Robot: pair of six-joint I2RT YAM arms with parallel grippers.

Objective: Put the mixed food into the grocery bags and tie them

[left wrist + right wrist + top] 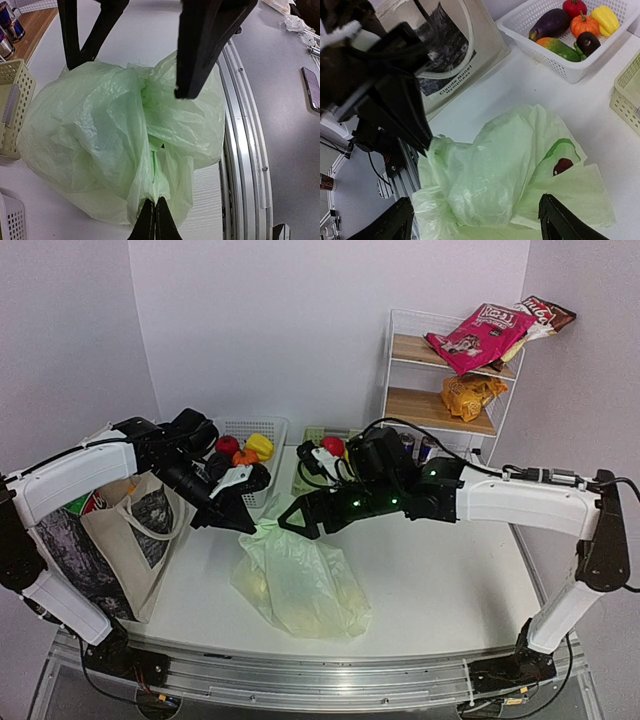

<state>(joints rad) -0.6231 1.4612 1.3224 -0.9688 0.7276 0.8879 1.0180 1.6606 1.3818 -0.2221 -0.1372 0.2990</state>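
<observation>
1. Concerns the thin pale-green plastic handle bag [300,585] printed with avocados; sits slumped on the white table [450,580] just in front of the white slotted plastic basket [255,430] holding coloured vegetables [245,450]; mouth gathered upward, not yet knotted.
2. To the left of that basket, note the large beige canvas tote [135,530] with a black-and-white print panel, standing apart from the bag.
3. In front of the basket, at the bag's upper left edge, find the left gripper [152,220]; fingers pressed together, pinching a twisted strand of green film.
4. Also in front of the basket, across the bag's mouth, find the right gripper [475,222]; fingers spread wide, holding nothing, hovering over loose film.
5. Expect very light, limp, slippery film; crumples rather than keeping any shape; probably stretches or tears under a hard tug; seems weighted a little by yellowish lumps [258,585] showing through the low side, far from the basket.
6. Take hold at a bunched handle or twisted strand, never at a flat single layer; close fully to stop slipping; pull short and gently, away from the pinched strand, to form a knot without ripping; avoid dragging the whole bag back against the basket.
</observation>
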